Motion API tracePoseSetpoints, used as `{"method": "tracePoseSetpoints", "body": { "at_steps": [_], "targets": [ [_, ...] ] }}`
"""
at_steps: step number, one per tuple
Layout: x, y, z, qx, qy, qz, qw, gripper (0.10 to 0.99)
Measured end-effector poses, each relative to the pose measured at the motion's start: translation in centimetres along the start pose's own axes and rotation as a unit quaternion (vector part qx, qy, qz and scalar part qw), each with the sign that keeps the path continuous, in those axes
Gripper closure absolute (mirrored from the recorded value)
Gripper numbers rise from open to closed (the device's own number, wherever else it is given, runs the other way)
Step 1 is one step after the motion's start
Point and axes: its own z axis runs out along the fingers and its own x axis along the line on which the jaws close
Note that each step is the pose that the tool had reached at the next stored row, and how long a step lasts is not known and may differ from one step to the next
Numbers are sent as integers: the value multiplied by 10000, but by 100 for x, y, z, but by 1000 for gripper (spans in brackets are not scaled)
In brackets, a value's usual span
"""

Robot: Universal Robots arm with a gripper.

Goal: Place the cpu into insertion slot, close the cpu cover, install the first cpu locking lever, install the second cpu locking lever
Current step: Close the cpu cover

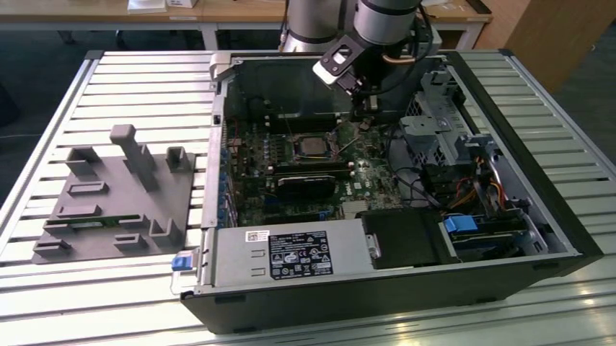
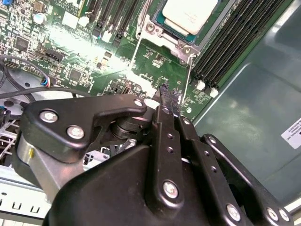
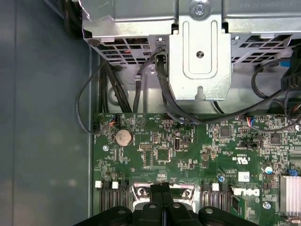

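Green motherboard (image 1: 371, 173), cpu (image 2: 188, 14) in insertion slot (image 2: 153, 29), closed hand (image 2: 165, 94) nearby, cables (image 3: 163, 89) around

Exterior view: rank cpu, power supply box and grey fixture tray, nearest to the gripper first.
1. cpu, just beside the gripper, toward the exterior view's left.
2. power supply box, inside the case, toward the camera.
3. grey fixture tray, outside the case, exterior view's left.
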Motion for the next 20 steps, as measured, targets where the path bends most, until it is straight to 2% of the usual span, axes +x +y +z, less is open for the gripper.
{"method": "tracePoseSetpoints", "body": {
  "at_steps": [8, 20],
  "targets": [
    [-1, 40, 14, 1, 0, -7, 10000, 980],
    [-1, 64, 21, 0, -1, -7, 10000, 980]
  ]
}}
